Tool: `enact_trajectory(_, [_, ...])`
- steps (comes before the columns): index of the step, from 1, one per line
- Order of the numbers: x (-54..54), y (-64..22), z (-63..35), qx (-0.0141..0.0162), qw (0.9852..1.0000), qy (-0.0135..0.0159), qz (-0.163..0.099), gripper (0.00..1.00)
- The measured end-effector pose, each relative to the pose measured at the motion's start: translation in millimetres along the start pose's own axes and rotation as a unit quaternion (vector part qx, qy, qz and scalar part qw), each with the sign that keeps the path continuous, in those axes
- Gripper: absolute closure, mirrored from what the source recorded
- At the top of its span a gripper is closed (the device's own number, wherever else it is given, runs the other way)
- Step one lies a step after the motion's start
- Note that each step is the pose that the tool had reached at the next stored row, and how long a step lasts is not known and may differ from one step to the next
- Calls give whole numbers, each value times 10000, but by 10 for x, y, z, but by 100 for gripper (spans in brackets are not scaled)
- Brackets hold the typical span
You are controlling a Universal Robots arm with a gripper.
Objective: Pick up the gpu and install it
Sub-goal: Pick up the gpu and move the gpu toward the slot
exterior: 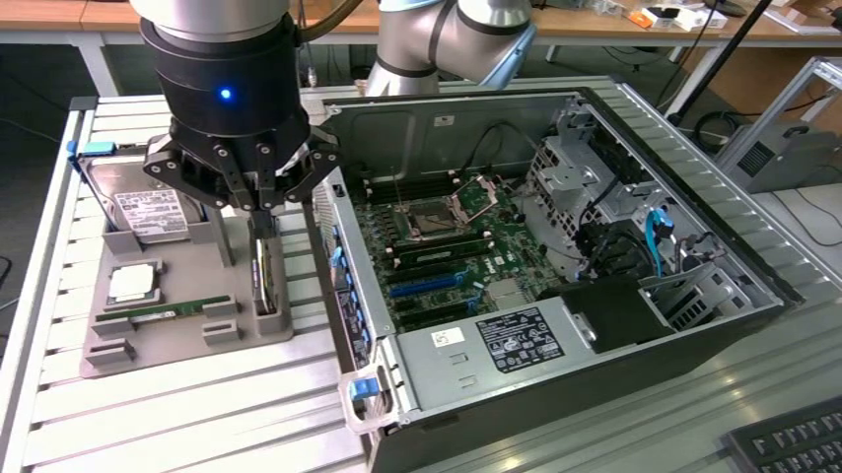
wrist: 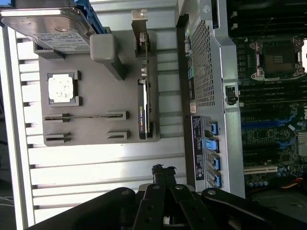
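Overhead, the tool (exterior: 259,204), closed and empty, hangs over the gpu (exterior: 267,281), a thin card edge-on in a grey moulded holder (exterior: 158,340) on the ribbed metal bench (exterior: 197,414). Black fingers (exterior: 247,192) hide its far end.

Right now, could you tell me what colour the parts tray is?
Grey; the parts tray shows best in the wrist view.

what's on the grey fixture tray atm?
On the tray: hard drive, CPU, memory stick, gpu standing on edge in its slot. In the exterior view the gripper hides the gpu's far end; the tray under the drive is covered.
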State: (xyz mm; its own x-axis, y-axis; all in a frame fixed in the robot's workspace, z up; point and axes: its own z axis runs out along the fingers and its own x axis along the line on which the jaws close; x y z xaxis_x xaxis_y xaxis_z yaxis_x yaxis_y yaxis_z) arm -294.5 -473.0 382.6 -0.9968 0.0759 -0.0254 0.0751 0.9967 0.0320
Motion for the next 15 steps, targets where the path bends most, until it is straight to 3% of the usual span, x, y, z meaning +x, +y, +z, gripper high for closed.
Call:
enact_trajectory(6, [0, 0, 0, 0, 10000, 0, 0, 89])
enact_trajectory(9, [0, 0, 0, 0, 10000, 0, 0, 70])
enact_trajectory(15, [0, 0, 0, 0, 10000, 0, 0, 58])
